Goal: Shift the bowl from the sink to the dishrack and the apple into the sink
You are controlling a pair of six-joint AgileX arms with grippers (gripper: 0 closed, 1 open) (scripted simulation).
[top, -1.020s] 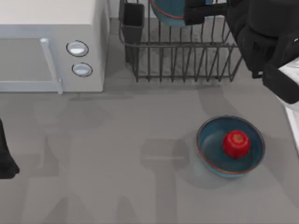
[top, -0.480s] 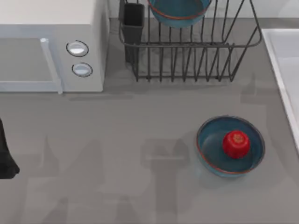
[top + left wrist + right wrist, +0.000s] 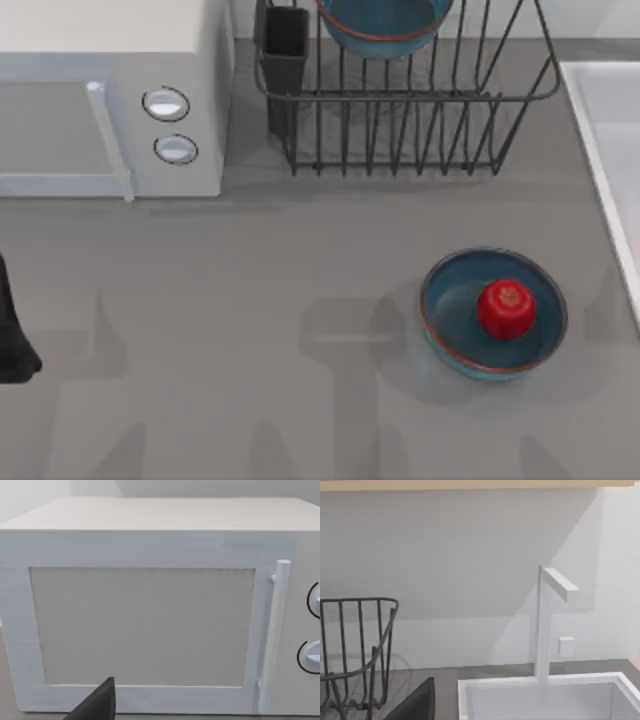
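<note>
1. The desk (image 3: 250, 330) is flat and plain grey, with soft shadows lying on it.
2. A white microwave (image 3: 100, 90) stands at the desk's back left. It has two round knobs (image 3: 166, 103) and a long door handle (image 3: 274, 640).
3. A plain white wall (image 3: 445, 555) rises behind the desk.
4. A thin white tap (image 3: 546, 625) stands before that wall.

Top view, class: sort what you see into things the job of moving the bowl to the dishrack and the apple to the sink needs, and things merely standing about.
Belongs to the job:
- bowl, already in the dishrack
- apple, in the second bowl
- sink, at the table's right edge

Just standing about:
- second bowl, on the table
- microwave
- faucet
</note>
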